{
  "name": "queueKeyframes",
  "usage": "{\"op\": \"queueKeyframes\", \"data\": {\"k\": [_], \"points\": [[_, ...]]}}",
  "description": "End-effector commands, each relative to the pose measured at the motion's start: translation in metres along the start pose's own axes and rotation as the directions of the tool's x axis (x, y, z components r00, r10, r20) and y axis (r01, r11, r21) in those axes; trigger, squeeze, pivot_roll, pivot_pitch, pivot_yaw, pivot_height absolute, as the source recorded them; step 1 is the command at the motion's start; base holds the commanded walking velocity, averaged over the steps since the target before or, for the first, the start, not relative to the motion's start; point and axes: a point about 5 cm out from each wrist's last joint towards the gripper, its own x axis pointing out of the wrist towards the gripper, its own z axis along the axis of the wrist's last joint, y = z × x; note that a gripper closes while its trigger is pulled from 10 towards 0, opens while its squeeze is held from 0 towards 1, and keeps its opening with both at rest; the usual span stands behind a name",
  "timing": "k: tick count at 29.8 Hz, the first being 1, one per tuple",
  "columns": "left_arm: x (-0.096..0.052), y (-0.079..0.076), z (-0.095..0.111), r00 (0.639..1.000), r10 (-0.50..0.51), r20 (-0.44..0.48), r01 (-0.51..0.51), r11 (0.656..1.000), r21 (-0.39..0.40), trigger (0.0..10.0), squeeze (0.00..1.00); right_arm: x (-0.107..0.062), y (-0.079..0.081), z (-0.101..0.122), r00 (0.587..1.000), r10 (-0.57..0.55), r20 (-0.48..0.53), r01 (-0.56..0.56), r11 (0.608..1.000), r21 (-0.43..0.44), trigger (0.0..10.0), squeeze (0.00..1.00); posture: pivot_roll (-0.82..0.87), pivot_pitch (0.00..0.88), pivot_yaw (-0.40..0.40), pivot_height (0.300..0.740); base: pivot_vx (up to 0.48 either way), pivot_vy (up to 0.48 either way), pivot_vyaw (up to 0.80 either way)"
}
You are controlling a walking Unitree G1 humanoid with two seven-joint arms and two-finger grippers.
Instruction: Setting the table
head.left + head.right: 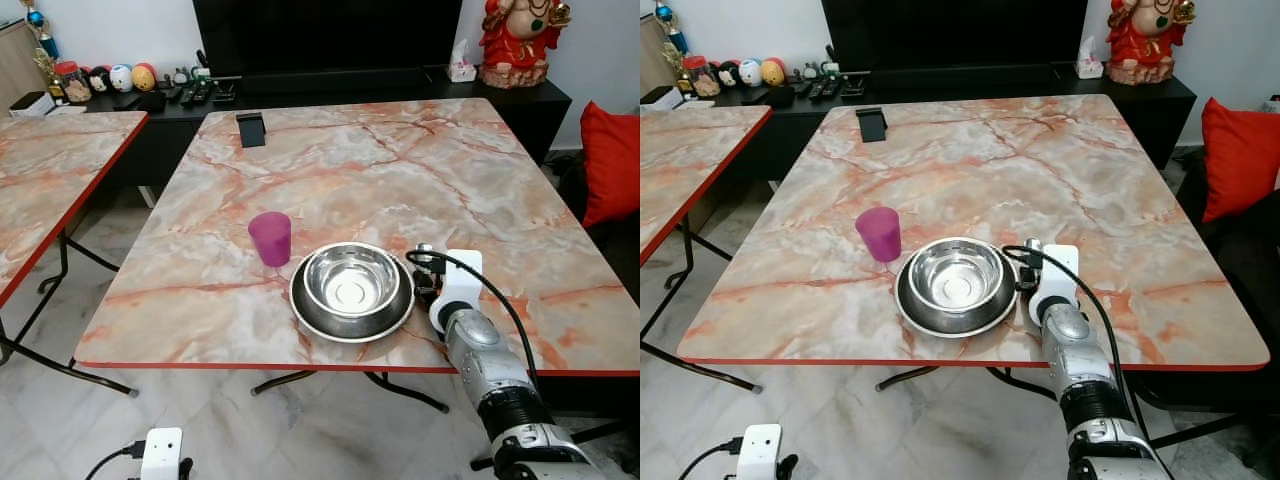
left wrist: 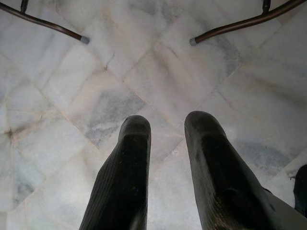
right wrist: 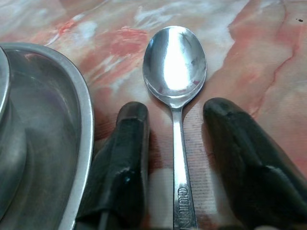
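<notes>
One spoon [image 3: 175,72], one bowl [image 1: 352,282], one plate [image 1: 305,318], one purple cup [image 1: 270,238].

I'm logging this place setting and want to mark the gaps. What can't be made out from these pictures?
- Spoon: its handle end is cut off by the right wrist view's edge; in the eye views the right hand and its wrist housing cover it.
- Small items on the black cabinet: too small to identify in the eye views.
- Red figurine: its top is cut off by the left eye view's edge.
- Black object at the table's far side: too small to identify.
</notes>
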Motion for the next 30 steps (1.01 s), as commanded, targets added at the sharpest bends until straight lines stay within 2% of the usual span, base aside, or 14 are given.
{"op": "queueKeyframes", "data": {"k": [1, 2, 30], "points": [[0.000, 0.004, -0.002, 1.000, 0.008, -0.010, -0.008, 1.000, 0.027, 10.0, 0.00, 0.002, 0.005, 0.002, 1.000, 0.011, 0.006, -0.011, 1.000, -0.004, 10.0, 0.66, -0.07, 0.000, 0.081, 0.740, 0.000, 0.000, 0.00], [0.000, 0.004, -0.002, 1.000, 0.007, -0.010, -0.007, 1.000, 0.027, 10.0, 0.00, 0.002, 0.005, 0.003, 1.000, 0.009, 0.013, -0.009, 1.000, -0.001, 10.0, 0.00, -0.07, 0.000, 0.081, 0.740, 0.000, 0.000, 0.00], [-0.001, 0.003, -0.002, 1.000, 0.005, -0.008, -0.005, 1.000, 0.028, 10.0, 0.00, 0.001, 0.002, 0.022, 0.992, -0.018, 0.127, 0.016, 1.000, 0.018, 10.0, 0.00, -0.07, 0.000, 0.083, 0.740, 0.000, 0.000, 0.00]]}}
